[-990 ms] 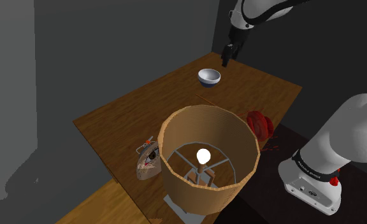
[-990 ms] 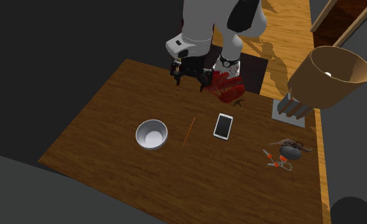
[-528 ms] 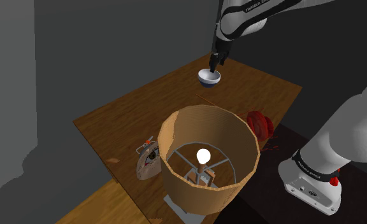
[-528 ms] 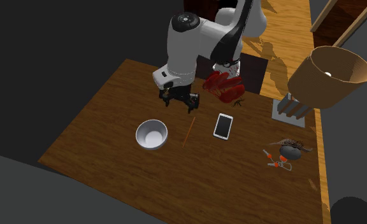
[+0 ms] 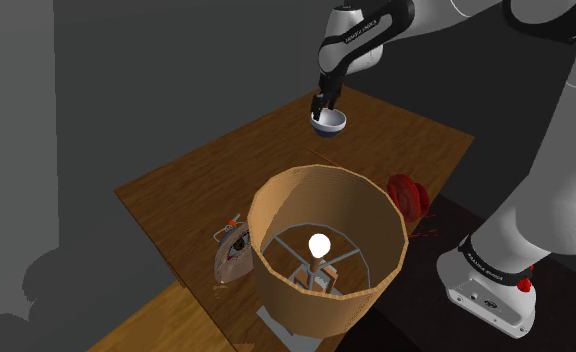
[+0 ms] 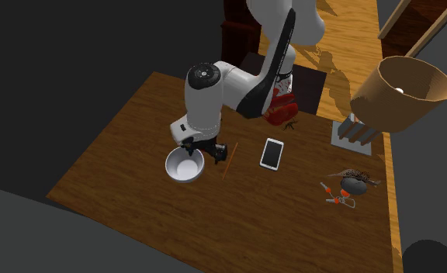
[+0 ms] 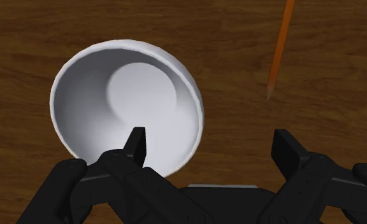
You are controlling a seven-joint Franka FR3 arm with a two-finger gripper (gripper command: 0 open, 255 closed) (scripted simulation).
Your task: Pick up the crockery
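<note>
The white bowl (image 7: 126, 105) sits upright on the brown wooden table (image 5: 206, 170), near the far end in the shoulder view. My gripper (image 7: 209, 140) hangs right over it, with its fingers wide apart and nothing held between them. In the wrist view, one finger (image 7: 136, 143) is over the inside of the bowl, close to the rim. The other finger is over bare wood outside the bowl, so one side of the rim lies between the two. I cannot tell if a finger touches the bowl. A thin orange stick (image 6: 229, 160) lies on the table just beside the bowl, apart from it. Past the stick a white phone (image 6: 272, 153) lies flat, and a red thing (image 6: 280, 108) sits by the table edge. A big round lamp shade (image 5: 326, 245) with a lit bulb (image 5: 319, 243) stands well apart from the bowl.
</note>
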